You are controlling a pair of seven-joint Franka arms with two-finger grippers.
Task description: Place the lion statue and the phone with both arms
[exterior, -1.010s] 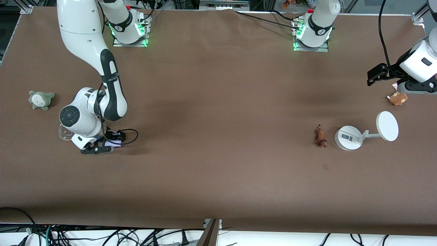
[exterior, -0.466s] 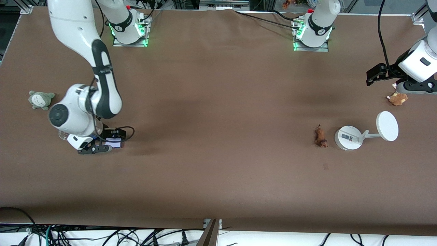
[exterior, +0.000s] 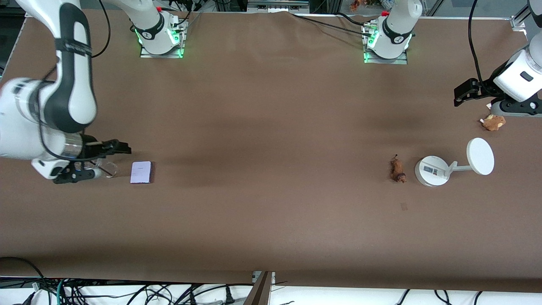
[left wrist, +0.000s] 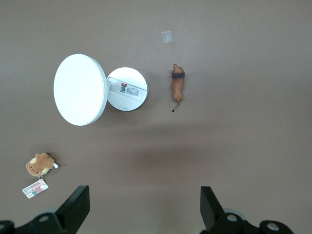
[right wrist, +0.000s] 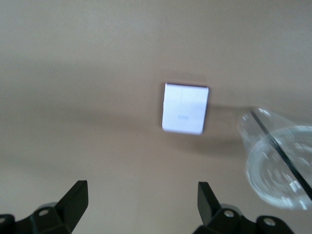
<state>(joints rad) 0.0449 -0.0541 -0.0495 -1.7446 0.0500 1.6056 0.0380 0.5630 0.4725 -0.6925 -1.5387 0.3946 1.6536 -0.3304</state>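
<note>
Right gripper [exterior: 91, 163] wide open, empty, just lifted off phone [exterior: 141, 172] near right arm's table edge; left gripper [exterior: 468, 91] open, empty, waiting; lion statue [exterior: 397, 169] also down, so job likely done.

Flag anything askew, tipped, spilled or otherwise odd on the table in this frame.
Nothing stands out: the clear cup stands upright beside the phone, under the open right gripper. The lion statue also stands upright, next to the white stand. The left gripper hangs open and waits. No spill shows.
</note>
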